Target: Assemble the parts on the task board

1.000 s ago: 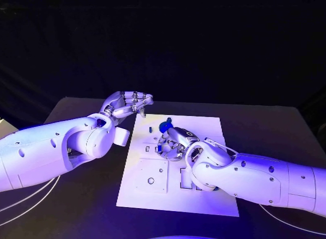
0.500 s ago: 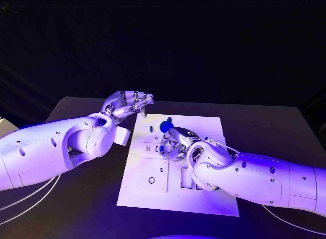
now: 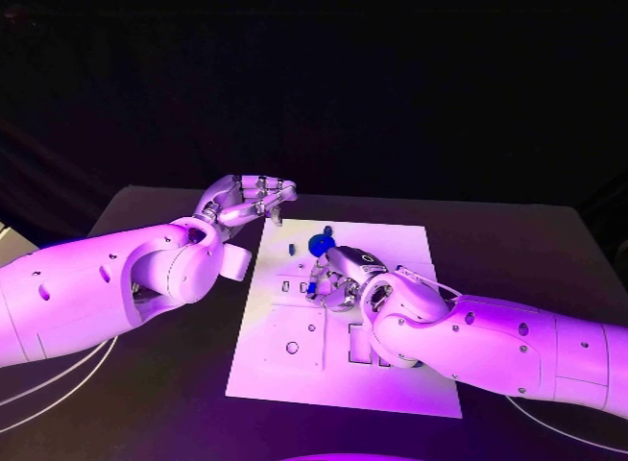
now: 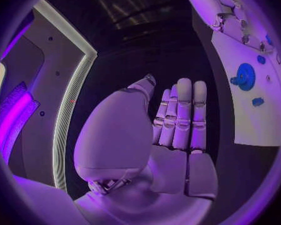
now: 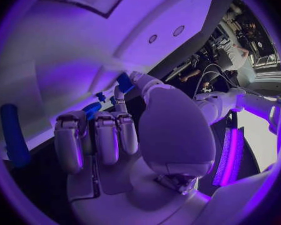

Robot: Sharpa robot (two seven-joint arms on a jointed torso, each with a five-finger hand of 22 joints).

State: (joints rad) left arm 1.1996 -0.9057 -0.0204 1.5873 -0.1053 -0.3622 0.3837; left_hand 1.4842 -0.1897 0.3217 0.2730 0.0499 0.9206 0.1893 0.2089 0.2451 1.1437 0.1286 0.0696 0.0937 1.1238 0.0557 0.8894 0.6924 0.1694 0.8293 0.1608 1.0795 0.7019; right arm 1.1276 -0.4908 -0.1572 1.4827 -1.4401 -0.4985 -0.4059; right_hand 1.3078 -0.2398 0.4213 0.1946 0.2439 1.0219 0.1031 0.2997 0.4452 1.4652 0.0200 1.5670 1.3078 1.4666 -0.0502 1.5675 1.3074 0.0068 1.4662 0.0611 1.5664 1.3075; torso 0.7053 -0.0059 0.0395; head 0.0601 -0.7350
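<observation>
Board: the white plate [image 3: 345,379] lies flat in the middle of the table [image 3: 536,240], its long side running away from the robot; near end with shallow recesses.
Right hand: the hand [image 3: 342,277] sits low over the board's middle, fingers curled down toward the slots. The right wrist view shows a small blue part [image 5: 124,81] at the thumb tip and more blue by the fingertips; whether it is pinched or merely touched, I cannot tell.
Blue bar: a longer blue piece [image 5: 13,133] lies off to one side of that hand in the right wrist view, apart from the fingers.
Gear: a round blue part [image 3: 319,245] sits on the board just beyond the right hand, smaller blue bits beside it [image 4: 257,101].
Left hand: the hand [image 3: 245,200] hangs at the board's far left corner, fingers together and slightly curved, clear of the palm, holding nothing.
Handling: the parts look small, rigid and light, probably smooth plastic, so likely to slip or tip. A fingertip pinch across the gear's rim, or across a peg's short sides, seems safest; press straight down, gently.
</observation>
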